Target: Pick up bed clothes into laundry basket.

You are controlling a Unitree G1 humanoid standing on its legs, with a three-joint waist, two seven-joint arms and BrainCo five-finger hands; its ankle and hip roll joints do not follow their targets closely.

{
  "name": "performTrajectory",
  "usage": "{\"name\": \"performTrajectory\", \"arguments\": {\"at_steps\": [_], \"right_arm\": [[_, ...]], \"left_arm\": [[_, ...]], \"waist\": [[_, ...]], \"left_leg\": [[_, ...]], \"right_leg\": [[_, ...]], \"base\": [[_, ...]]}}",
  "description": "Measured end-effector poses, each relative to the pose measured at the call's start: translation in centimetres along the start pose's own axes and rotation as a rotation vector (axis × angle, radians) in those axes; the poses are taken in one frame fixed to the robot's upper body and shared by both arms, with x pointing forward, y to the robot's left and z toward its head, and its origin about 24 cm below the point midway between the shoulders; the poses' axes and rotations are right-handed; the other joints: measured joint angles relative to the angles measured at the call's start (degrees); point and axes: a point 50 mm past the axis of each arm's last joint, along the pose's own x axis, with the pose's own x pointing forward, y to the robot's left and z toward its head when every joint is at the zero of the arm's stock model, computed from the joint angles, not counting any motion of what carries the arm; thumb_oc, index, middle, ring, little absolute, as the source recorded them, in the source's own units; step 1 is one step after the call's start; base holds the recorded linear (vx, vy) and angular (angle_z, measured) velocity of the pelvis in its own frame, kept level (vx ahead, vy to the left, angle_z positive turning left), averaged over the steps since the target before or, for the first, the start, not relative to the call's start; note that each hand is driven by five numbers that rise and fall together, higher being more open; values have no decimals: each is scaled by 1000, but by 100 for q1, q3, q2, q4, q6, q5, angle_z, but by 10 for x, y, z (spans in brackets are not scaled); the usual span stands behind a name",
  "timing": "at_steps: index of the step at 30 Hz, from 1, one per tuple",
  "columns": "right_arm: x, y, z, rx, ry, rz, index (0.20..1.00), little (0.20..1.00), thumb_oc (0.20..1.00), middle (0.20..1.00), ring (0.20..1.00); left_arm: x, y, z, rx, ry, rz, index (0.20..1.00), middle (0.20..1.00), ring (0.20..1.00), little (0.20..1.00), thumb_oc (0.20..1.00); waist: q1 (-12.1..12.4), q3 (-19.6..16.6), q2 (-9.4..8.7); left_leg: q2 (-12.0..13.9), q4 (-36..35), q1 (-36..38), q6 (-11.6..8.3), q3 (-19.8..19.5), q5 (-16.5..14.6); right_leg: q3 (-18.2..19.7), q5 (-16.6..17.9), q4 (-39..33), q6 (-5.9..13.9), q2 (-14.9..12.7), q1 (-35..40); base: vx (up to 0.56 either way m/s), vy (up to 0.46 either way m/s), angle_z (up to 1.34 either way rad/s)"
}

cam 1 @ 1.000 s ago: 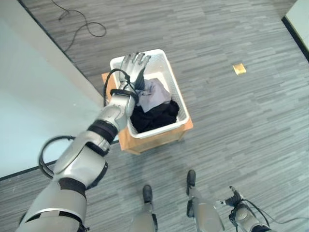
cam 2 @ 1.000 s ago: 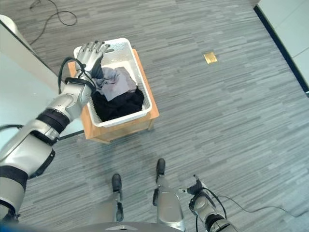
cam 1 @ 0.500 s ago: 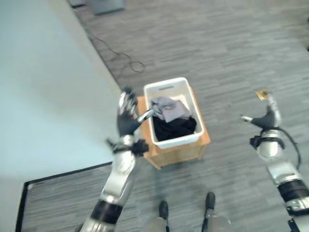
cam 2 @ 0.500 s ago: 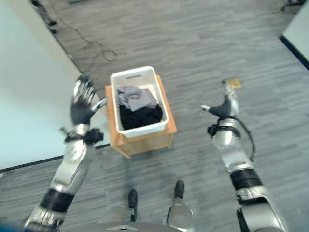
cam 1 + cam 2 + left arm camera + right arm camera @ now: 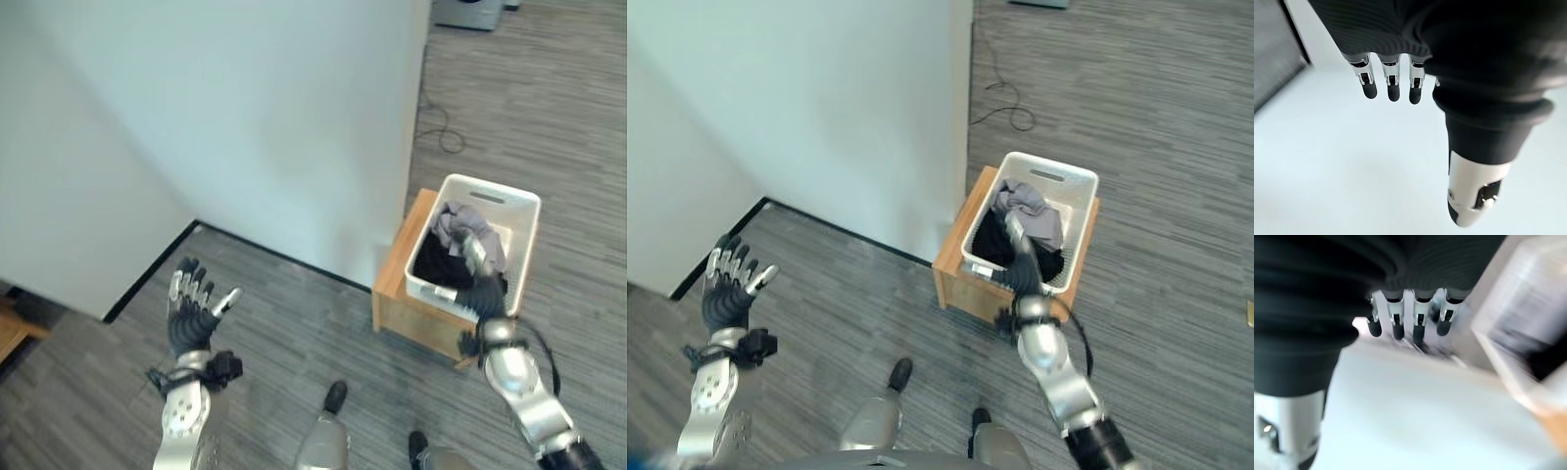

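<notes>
A white laundry basket [image 5: 519, 206] sits on a low wooden stand [image 5: 404, 299] beside a large pale wall [image 5: 225, 127]. Inside it a grey garment [image 5: 458, 227] lies on top of black clothes [image 5: 431, 266]. My right hand [image 5: 482, 289] is raised in front of the basket's near end, open, fingers [image 5: 1418, 320] straight and holding nothing. Far to the left, over the floor, my left hand [image 5: 189, 318] is held up with its fingers [image 5: 1392, 83] spread, open and empty.
The pale surface has a dark lower edge [image 5: 255, 250] along the striped grey floor [image 5: 294, 323]. A black cable [image 5: 446, 137] loops on the floor beyond the basket. A grey object [image 5: 470, 12] stands at the far top.
The whole view has swung left, so the basket now sits at the right. My left hand has left the basket and is raised, empty. My right hand has come up before the basket.
</notes>
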Motion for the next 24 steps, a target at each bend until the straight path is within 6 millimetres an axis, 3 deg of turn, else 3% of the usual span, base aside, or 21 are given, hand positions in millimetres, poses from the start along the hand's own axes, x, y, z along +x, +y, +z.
{"name": "performTrajectory", "arguments": {"at_steps": [1,2,3,4,6,7,9,10,11,13,14,15,16,17,18,19,20,21,22,23,24], "right_arm": [[1,-3,-1,-1,6,-16,1000,1000,1000,1000,1000],[9,-5,7,8,-26,-34,1000,1000,1000,1000,1000],[19,-5,18,20,-77,-40,1000,1000,1000,1000,1000],[28,-4,31,42,-138,-49,1000,1000,1000,1000,1000],[29,-6,48,101,-213,-94,1000,1000,1000,1000,1000],[32,-5,54,104,-244,-89,1000,1000,1000,1000,1000],[32,-5,52,116,-236,-90,1000,1000,1000,1000,1000],[31,-7,48,109,-219,-82,1000,1000,1000,1000,1000],[30,-9,48,89,-221,-64,1000,1000,1000,1000,1000],[34,-13,39,81,-176,-83,1000,1000,1000,1000,1000],[44,-14,42,62,-183,-73,1000,1000,1000,1000,1000],[55,-11,56,74,-235,-62,1000,1000,1000,1000,1000],[62,-7,63,110,-260,-68,1000,1000,1000,1000,1000],[67,-2,66,115,-265,-53,1000,1000,1000,1000,1000],[72,5,72,117,-281,-20,1000,1000,1000,1000,1000],[73,18,75,156,-287,9,1000,1000,1000,1000,1000],[68,19,71,160,-276,12,1000,1000,1000,1000,1000],[56,19,64,168,-253,12,1000,1000,1000,1000,1000],[51,19,58,192,-226,13,1000,1000,1000,1000,1000],[50,29,56,211,-209,62,1000,1000,1000,1000,1000],[46,33,48,239,-172,73,1000,1000,1000,1000,1000]], "left_arm": [[3,-5,-6,-12,20,-11,1000,1000,1000,1000,1000],[13,-12,-13,-14,30,-31,1000,1000,1000,1000,1000],[19,-10,-10,0,17,-33,1000,1000,1000,1000,1000],[22,-5,-7,18,7,-32,1000,1000,1000,1000,1000],[23,-4,-2,28,-15,-51,1000,1000,1000,1000,1000],[21,-1,-1,21,-17,-46,1000,1000,1000,1000,1000],[24,-3,-6,11,3,-47,1000,1000,1000,1000,1000],[25,-6,-6,-3,1,-58,1000,1000,1000,1000,1000],[21,-6,-7,-16,7,-52,1000,1000,1000,1000,1000],[29,-17,0,-39,-18,-93,1000,1000,1000,1000,1000],[36,-17,14,-51,-73,-115,1000,1000,1000,1000,1000],[38,-11,23,-40,-110,-112,1000,1000,1000,1000,1000],[45,-10,19,-9,-80,-106,1000,1000,1000,1000,1000],[51,-17,13,-8,-47,-109,1000,1000,1000,1000,1000],[51,-23,9,-14,-31,-122,1000,1000,1000,1000,1000],[51,-31,5,-27,-10,-139,1000,1000,1000,1000,1000],[53,-44,2,-46,0,-168,1000,1000,1000,1000,1000],[55,-67,4,-59,-7,-251,1000,1000,1000,1000,1000],[54,-88,8,-61,-28,-346,1000,1000,1000,1000,1000],[48,-91,9,-53,-27,-383,1000,1000,1000,1000,1000],[45,-101,4,-72,-11,-420,1000,1000,1000,1000,1000]], "waist": [[-123,54,-74],[-287,64,-297],[-321,38,-465],[-281,23,-603],[-450,-244,-1001],[-366,-311,-1013],[-503,-347,-1027],[-687,-427,-983],[-720,-548,-748],[-812,-542,-785],[-717,-640,-958],[-530,-653,-1094],[-568,-609,-1200],[-518,-611,-1202],[-491,-625,-1158],[-432,-582,-1142],[-612,-507,-1076],[-896,-483,-1177],[-1116,-423,-1212],[-1214,-369,-1150],[-1102,-120,-841]], "left_leg": [[68,-167,-142,48,978,-475],[169,-81,-269,-119,3444,-458],[215,141,-279,-323,4111,-321],[284,460,-175,-363,4634,-204],[396,1289,163,-493,5123,-99],[507,1425,302,-572,4936,-154],[817,1914,690,-592,5670,-203],[927,1951,850,-368,6045,-16],[910,1633,957,96,6011,497],[512,1318,925,369,6358,424],[337,988,758,397,6586,351],[188,838,716,206,6637,63],[75,1167,600,163,6446,-95],[144,1530,629,215,6326,-284],[39,1523,682,74,6172,-529],[-263,1469,853,212,5891,-558],[-470,1360,861,286,5323,-513],[-788,1114,840,406,4552,-316],[-925,798,823,421,4074,-122],[-1024,561,822,394,3836,-8],[-1013,558,713,160,2748,99]], "right_leg": [[-541,45,-202,20,-198,163],[-1340,47,-281,-16,-635,259],[-1435,70,-377,-18,-754,302],[-1895,152,-600,0,-930,505],[-2574,294,-1076,66,-1171,991],[-2713,279,-1062,71,-1223,1092],[-3714,282,-1020,139,-1394,1455],[-4045,270,-879,156,-1414,1552],[-4083,219,-475,197,-1438,1548],[-4076,-233,829,306,-1912,1326],[-3958,-490,340,346,-1650,1084],[-3935,-324,-169,285,-1572,896],[-4071,-137,-132,698,-1710,1098],[-4102,-183,135,722,-1882,1134],[-4121,-226,590,722,-2028,1168],[-3963,-47,1782,682,-2508,1070],[-3704,270,2734,420,-2737,861],[-2975,444,3665,318,-2757,380],[-2054,-13,3666,421,-2218,-8],[-1363,-288,3210,524,-1677,-331],[276,-855,2190,376,-310,-594]], "base": [[-283,-130,249],[-300,-128,266],[-267,-146,231],[-164,-101,135],[-164,-120,220],[-196,-126,209],[-63,-40,194],[26,52,262],[27,53,222],[124,116,247],[237,277,215],[206,284,195],[109,267,113],[111,241,139],[164,306,104],[161,185,133],[103,85,252],[166,-19,327],[186,-67,353],[250,-142,325],[136,-125,347]]}}
